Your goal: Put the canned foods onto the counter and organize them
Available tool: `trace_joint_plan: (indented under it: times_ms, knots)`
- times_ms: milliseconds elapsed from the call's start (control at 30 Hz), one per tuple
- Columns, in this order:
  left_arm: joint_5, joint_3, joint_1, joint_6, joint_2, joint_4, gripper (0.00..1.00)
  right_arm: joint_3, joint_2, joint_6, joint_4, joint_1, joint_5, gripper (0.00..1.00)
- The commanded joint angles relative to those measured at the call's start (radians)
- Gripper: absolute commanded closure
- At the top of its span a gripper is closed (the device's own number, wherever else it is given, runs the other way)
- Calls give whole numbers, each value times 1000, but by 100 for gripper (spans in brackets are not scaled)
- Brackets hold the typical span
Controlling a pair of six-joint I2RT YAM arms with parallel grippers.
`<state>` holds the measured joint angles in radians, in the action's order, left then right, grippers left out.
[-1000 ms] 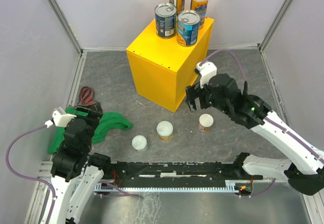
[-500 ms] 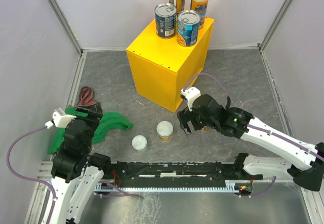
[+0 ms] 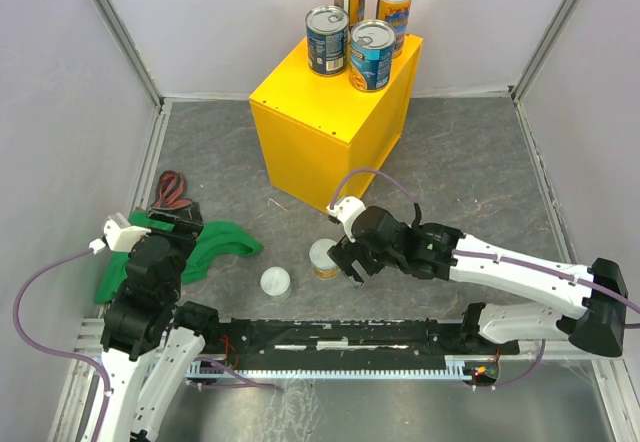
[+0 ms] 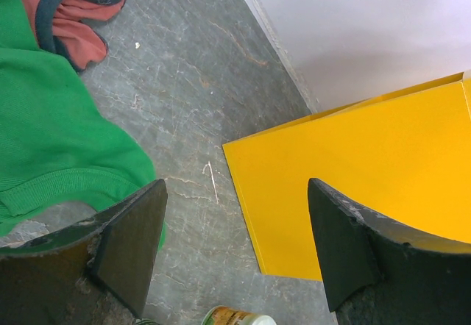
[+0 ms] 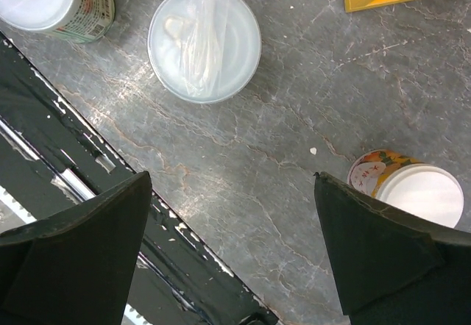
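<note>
**Now the right arm drops in over the short cans**

Within the last second the right gripper has left the space beside the counter and swept left and down. It ends low, just beside the middle short can. Its fingers are spread wide with only bare floor between them. In the wrist view that can sits ahead of the opening, a second short can lies by the right finger, and a third short can is at the upper left.

All three short cans remain on the floor. The two blue cans and two orange cans stand unmoved on the counter's top.

The left gripper has not shifted. It is parted and empty above the green cloth.

The arm seems to be choosing the middle can. It probably still has to centre on that can before closing.
</note>
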<state>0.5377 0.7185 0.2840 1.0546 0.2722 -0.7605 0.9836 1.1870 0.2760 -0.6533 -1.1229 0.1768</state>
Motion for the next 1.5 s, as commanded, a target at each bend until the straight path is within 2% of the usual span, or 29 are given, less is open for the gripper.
trace_joint_plan:
  times_ms: [0, 133, 400, 767, 1467]
  knots:
    - [-17, 21, 3, 14, 10, 38, 17, -10, -7, 30, 14, -13, 85, 1]
    - [-24, 14, 3, 14, 13, 44, 16, -13, -26, 177, -83, -12, 327, 1]
    - [-40, -11, 3, 20, 15, 60, 16, 13, 8, 362, -250, 12, 532, 0]
    - [-33, -13, 3, 17, 0, 41, 16, -50, -24, 389, -205, 224, 391, 0]
    - [-17, -20, 3, 12, -20, 16, 16, -179, 37, 385, 11, 297, 327, 1]
